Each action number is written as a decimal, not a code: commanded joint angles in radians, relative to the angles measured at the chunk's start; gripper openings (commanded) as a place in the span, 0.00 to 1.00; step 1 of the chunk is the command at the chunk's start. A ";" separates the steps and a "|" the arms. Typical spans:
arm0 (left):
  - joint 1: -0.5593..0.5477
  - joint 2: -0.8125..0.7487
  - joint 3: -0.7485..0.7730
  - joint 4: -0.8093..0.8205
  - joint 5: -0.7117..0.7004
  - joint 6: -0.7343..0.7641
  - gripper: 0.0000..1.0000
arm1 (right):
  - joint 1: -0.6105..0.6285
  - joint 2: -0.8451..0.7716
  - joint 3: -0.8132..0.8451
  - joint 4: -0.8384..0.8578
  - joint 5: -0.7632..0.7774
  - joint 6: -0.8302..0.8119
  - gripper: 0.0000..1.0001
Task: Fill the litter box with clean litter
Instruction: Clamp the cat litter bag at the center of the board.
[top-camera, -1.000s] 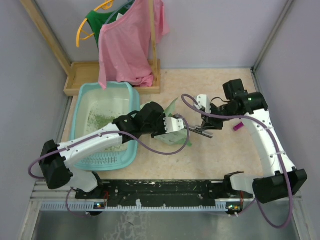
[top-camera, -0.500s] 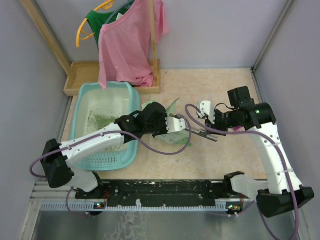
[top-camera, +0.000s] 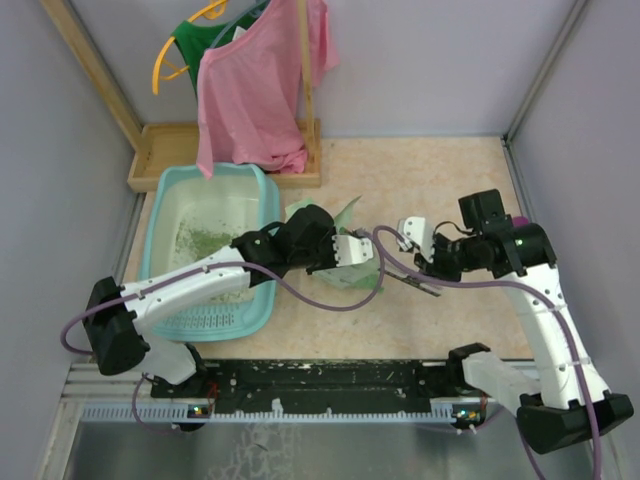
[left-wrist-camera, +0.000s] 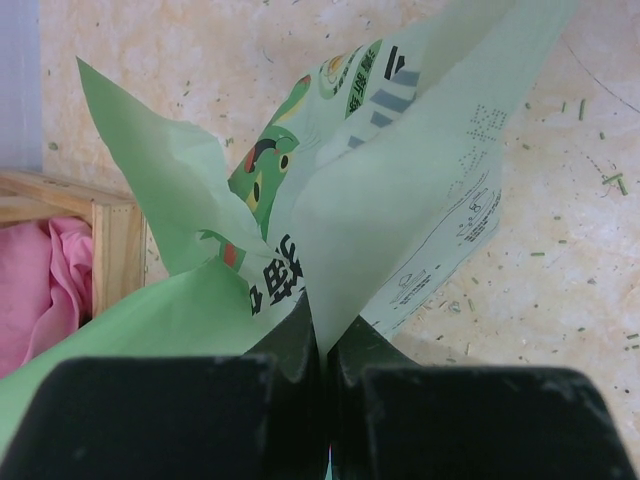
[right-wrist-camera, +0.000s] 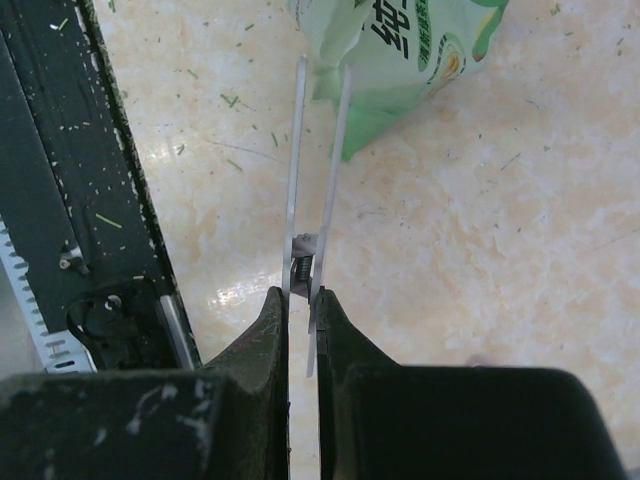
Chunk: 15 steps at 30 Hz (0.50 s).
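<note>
Tabletop (top-camera: 440, 170): was pale, strewn with green bits (left-wrist-camera: 581, 108).
Walls (top-camera: 420, 60): were grey.
Left gripper (left-wrist-camera: 324, 345): jaws gripped bag (left-wrist-camera: 400, 180).
Right gripper (right-wrist-camera: 303, 310): jaws gripped metal tool (right-wrist-camera: 297, 150).

The left arm (top-camera: 190, 285) stretches low from its base toward the right, and the left claw (left-wrist-camera: 322, 345) is pinched tight on a fold of the bag (left-wrist-camera: 400, 200). The right arm (top-camera: 548, 320) rises, bends at the elbow and reaches left, with the right claw (right-wrist-camera: 302, 315) nipping a thin metal tool (right-wrist-camera: 305, 248).
</note>
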 joint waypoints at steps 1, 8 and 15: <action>-0.024 -0.079 0.030 0.146 -0.018 0.001 0.00 | 0.005 0.018 0.003 0.017 -0.031 0.001 0.00; -0.032 -0.088 0.020 0.146 -0.041 -0.003 0.00 | 0.006 0.048 0.029 0.015 -0.024 -0.018 0.00; -0.038 -0.079 0.026 0.148 -0.044 0.011 0.00 | 0.007 0.116 0.093 -0.005 -0.075 -0.027 0.00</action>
